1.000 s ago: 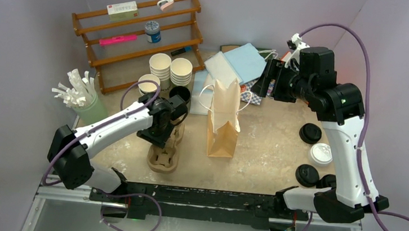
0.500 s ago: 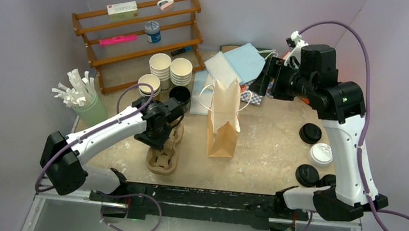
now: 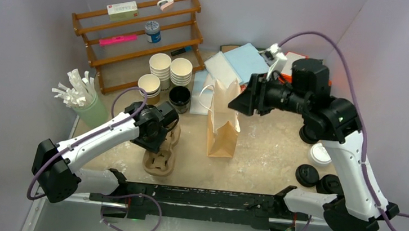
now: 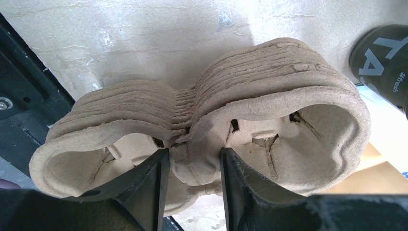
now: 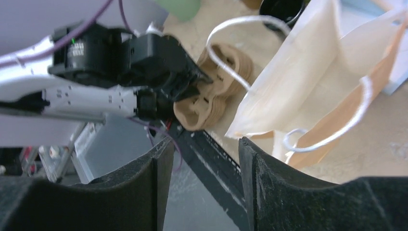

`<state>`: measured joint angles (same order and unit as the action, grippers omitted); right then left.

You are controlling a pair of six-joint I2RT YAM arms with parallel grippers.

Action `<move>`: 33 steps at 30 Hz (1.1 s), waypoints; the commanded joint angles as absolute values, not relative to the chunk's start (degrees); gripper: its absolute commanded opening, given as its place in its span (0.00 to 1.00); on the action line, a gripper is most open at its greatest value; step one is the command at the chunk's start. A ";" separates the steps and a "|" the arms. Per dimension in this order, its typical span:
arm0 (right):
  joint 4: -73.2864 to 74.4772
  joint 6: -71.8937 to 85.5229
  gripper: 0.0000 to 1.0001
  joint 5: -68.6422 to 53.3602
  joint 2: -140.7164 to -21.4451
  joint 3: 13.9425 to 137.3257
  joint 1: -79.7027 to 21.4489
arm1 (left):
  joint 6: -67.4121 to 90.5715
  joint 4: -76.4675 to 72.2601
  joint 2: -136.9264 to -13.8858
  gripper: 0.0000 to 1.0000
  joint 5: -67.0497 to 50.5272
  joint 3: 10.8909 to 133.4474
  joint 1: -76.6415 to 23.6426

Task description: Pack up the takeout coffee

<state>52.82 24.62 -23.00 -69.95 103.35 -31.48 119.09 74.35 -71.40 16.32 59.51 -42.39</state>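
Cups left of bag prob light, crushable, so take mid-wall; L gripper pinches tray rib, R gripper agape, empty.

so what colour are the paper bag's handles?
The handles are white, on a tan paper bag; clearest in the right wrist view.

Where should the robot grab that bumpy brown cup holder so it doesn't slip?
Probably the narrow middle hump of the cup holder, between its two round wells, coming straight down from above. The outer rim is wide and curvy, but that hump is slim enough to fit between two fingers. The left gripper is pinching it right there.
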 commanded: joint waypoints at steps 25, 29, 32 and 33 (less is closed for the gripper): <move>27.35 31.58 0.78 5.02 -41.48 51.13 -47.25 | 112.58 68.37 -72.53 0.42 16.29 60.48 -39.27; 23.46 30.36 0.78 8.93 -42.43 48.51 -47.27 | 111.73 69.41 -72.59 0.41 16.27 61.14 -38.88; 24.22 32.48 0.77 16.41 -42.77 47.39 -47.28 | 111.45 69.43 -72.81 0.41 15.59 61.42 -38.51; 25.23 33.56 0.75 18.99 -42.80 47.42 -47.22 | 111.47 69.17 -72.90 0.41 15.18 61.51 -38.43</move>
<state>27.99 31.94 7.51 -42.83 48.10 -46.94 112.79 68.77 -72.99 16.34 59.27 -39.05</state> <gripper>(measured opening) 0.774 0.417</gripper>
